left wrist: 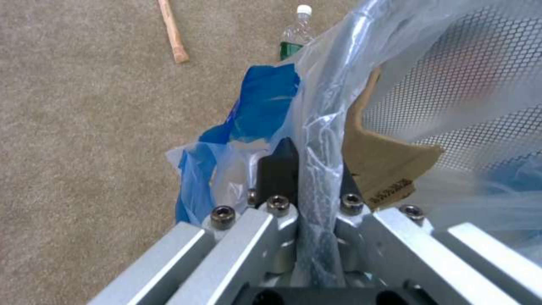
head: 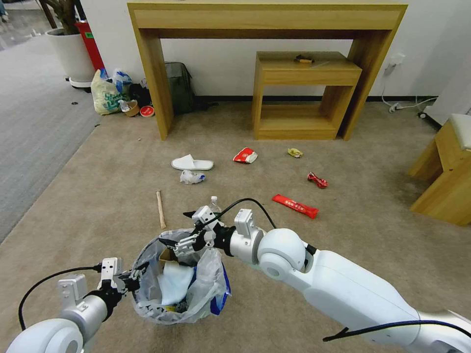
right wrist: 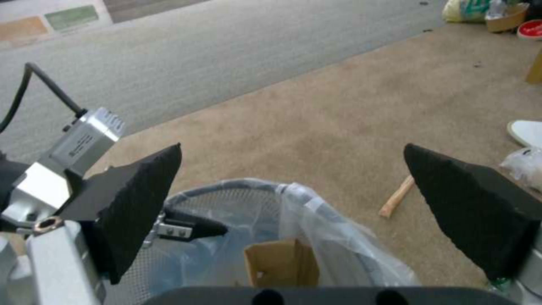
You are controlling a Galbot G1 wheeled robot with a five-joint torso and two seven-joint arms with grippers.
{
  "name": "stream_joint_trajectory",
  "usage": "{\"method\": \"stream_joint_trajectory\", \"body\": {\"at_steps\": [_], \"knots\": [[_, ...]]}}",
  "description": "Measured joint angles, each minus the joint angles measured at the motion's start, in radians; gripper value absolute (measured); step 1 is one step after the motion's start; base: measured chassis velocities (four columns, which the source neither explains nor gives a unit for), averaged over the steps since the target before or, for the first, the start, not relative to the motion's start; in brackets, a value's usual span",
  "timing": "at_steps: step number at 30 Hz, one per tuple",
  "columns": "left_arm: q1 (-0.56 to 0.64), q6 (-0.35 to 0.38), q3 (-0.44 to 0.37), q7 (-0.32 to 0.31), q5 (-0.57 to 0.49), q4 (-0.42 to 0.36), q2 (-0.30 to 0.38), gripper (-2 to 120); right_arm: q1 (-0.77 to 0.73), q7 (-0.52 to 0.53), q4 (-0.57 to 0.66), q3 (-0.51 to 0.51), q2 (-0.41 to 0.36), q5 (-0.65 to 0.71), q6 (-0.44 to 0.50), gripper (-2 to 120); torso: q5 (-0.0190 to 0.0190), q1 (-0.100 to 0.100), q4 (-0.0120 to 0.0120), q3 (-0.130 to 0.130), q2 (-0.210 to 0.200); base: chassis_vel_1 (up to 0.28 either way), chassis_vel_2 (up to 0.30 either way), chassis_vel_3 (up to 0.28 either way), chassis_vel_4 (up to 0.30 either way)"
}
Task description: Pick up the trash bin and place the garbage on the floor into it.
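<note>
The trash bin [head: 147,289], a black mesh bin lined with a clear, blue-printed bag, hangs off the floor [head: 373,235]. My left gripper [head: 136,274] is shut on its near rim; in the left wrist view the left gripper [left wrist: 313,167] pinches rim and bag. Inside lie a white slipper [head: 174,282] and cardboard [left wrist: 384,161]. My right gripper [head: 177,228] is open above the bin's far rim [right wrist: 248,186], nothing between its pads [right wrist: 144,199]. Garbage on the carpet: a slipper [head: 192,163], tissue [head: 191,177], wooden stick [head: 160,209], bottle [head: 214,202] and wrappers [head: 295,206].
A tall wooden table [head: 265,19] and a lower one [head: 304,93] stand against the far wall. A backpack [head: 179,86] and a pale-yellow bag [head: 105,95] sit at the back left. A wooden stool [head: 446,171] is on the right, grey carpet [head: 34,132] on the left.
</note>
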Motion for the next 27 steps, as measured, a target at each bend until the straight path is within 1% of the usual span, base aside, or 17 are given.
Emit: {"method": "stream_joint_trajectory", "body": {"at_steps": [3,5,7,10,11,12,14,15,17,18,20,21,24,25,27], "knots": [[0.0,0.0,-0.003,0.001,0.0,0.0,-0.001,0,0.001,0.004,-0.004,0.012,0.001,0.0,-0.001,100,0.0,0.0,0.0,0.0,0.0,0.0,0.0,0.0,0.0],[0.003,0.0,-0.012,0.005,-0.001,0.0,-0.002,0,-0.011,0.019,-0.006,0.058,-0.002,0.001,-0.008,100,0.0,0.0,0.0001,0.0,0.0,0.0,0.0,0.0,0.0],[0.004,0.0,-0.015,0.006,-0.001,0.001,-0.003,0,-0.018,0.024,-0.008,0.078,-0.007,0.001,-0.01,100,0.0,0.0,0.0002,0.0,0.0,0.0,0.0,0.0,0.0],[0.008,0.0,-0.023,0.01,-0.004,0.004,-0.003,0,-0.059,0.037,-0.012,0.172,-0.04,0.002,-0.023,100,0.0001,0.0,0.0,0.0,0.0,0.0,0.0,0.0,0.0],[0.008,0.0,-0.023,0.01,-0.004,0.004,-0.003,0,-0.059,0.037,-0.012,0.172,-0.04,0.002,-0.023,100,0.0001,0.0,0.0,0.0,0.0,0.0,0.0,0.0,0.0],[0.009,0.0,-0.025,0.01,-0.004,0.005,-0.003,0,-0.074,0.04,-0.012,0.198,-0.05,0.003,-0.028,100,0.0001,0.0,0.0,0.0,0.0,0.0,0.0,0.0,0.0],[0.01,0.0,-0.028,0.011,-0.004,0.01,-0.003,0,-0.129,0.045,-0.014,0.269,-0.092,-0.005,-0.031,100,0.0002,0.0,-0.0002,0.0,0.0,0.0,0.0,0.0,0.0],[0.01,0.0,-0.028,0.011,-0.004,0.01,-0.003,0,-0.129,0.045,-0.014,0.269,-0.092,-0.005,-0.031,100,0.0002,0.0,-0.0002,0.0,0.0,0.0,0.0,0.0,0.0],[0.01,0.0,-0.031,0.012,-0.004,0.012,-0.003,0,-0.175,0.049,-0.033,0.31,-0.12,-0.023,-0.018,100,0.0002,0.0,0.0,0.0,0.0,0.0,0.0,0.0,0.0],[0.01,0.0,-0.031,0.012,-0.004,0.012,-0.003,0,-0.175,0.049,-0.033,0.31,-0.12,-0.023,-0.018,100,0.0002,0.0,0.0,0.0,0.0,0.0,0.0,0.0,0.0],[0.013,0.0,-0.035,0.012,-0.006,0.012,-0.003,0,-0.223,0.05,-0.069,0.346,-0.141,-0.047,0.003,100,0.0003,0.0,-0.0002,0.0,0.0,0.0,0.0,0.0,0.0],[0.013,0.0,-0.035,0.012,-0.006,0.012,-0.003,0,-0.223,0.05,-0.069,0.346,-0.141,-0.047,0.003,100,0.0003,0.0,-0.0002,0.0,0.0,0.0,0.0,0.0,0.0],[0.019,0.0,-0.041,0.012,-0.008,0.006,-0.001,0,-0.275,0.049,-0.154,0.381,-0.144,-0.083,0.028,100,0.0003,0.0,-0.0001,0.0,0.0,0.0,0.0,0.0,0.0],[0.019,0.0,-0.041,0.012,-0.008,0.006,-0.001,0,-0.275,0.049,-0.154,0.381,-0.144,-0.083,0.028,100,0.0003,0.0,-0.0001,0.0,0.0,0.0,0.0,0.0,0.0],[0.026,0.0,-0.044,0.012,-0.009,0.001,-0.001,0,-0.299,0.039,-0.227,0.398,-0.137,-0.107,0.045,100,0.0002,0.0,0.0,0.0,0.0,0.0,0.0,0.0,0.0]]}}
